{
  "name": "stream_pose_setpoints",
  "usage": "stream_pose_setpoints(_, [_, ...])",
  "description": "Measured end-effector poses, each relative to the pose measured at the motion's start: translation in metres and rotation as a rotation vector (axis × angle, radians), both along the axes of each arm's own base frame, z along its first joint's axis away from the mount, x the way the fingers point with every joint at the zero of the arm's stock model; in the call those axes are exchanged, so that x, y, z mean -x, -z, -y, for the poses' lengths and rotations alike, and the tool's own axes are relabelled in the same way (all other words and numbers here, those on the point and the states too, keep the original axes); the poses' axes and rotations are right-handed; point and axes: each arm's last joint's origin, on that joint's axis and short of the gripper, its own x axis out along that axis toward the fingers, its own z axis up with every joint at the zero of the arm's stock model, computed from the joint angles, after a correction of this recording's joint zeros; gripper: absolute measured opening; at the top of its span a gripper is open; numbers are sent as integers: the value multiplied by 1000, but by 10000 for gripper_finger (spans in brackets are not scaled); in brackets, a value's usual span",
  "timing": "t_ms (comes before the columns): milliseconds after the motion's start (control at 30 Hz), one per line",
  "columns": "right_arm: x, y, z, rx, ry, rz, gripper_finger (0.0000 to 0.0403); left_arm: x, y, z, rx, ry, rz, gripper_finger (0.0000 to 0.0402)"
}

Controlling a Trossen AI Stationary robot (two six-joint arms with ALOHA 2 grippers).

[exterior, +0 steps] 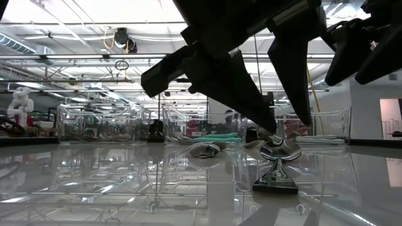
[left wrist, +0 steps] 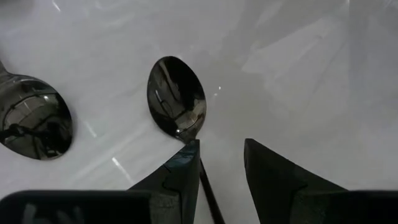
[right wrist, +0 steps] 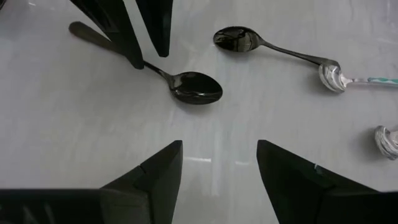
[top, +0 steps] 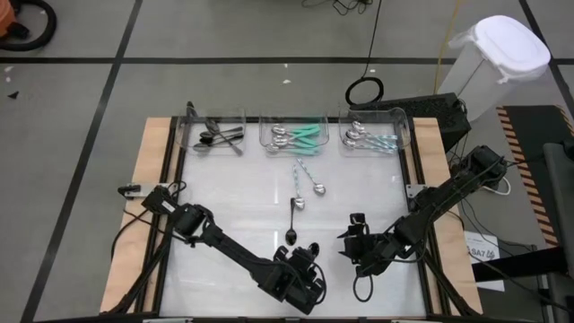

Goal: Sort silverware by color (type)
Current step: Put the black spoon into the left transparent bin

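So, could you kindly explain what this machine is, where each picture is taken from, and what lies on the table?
Two dark robot arms work at a white table. One picture looks straight down, one looks level across the table, and one comes from each wrist. At the far edge stand three clear bins holding sorted silverware. Four spoons lie loose on the table. The left end effector straddles the handle of a black spoon that is lying flat, not lifted. The right end effector waits open nearby, holding nothing.
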Motion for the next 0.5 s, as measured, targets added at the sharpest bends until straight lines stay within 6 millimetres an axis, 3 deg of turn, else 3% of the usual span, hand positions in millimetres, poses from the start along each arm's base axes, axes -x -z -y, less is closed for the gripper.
stream_pose_setpoints(500, [-1, -1, -1, -16, 0, 19, 201, 0, 0, 0, -20, 22, -15, 125])
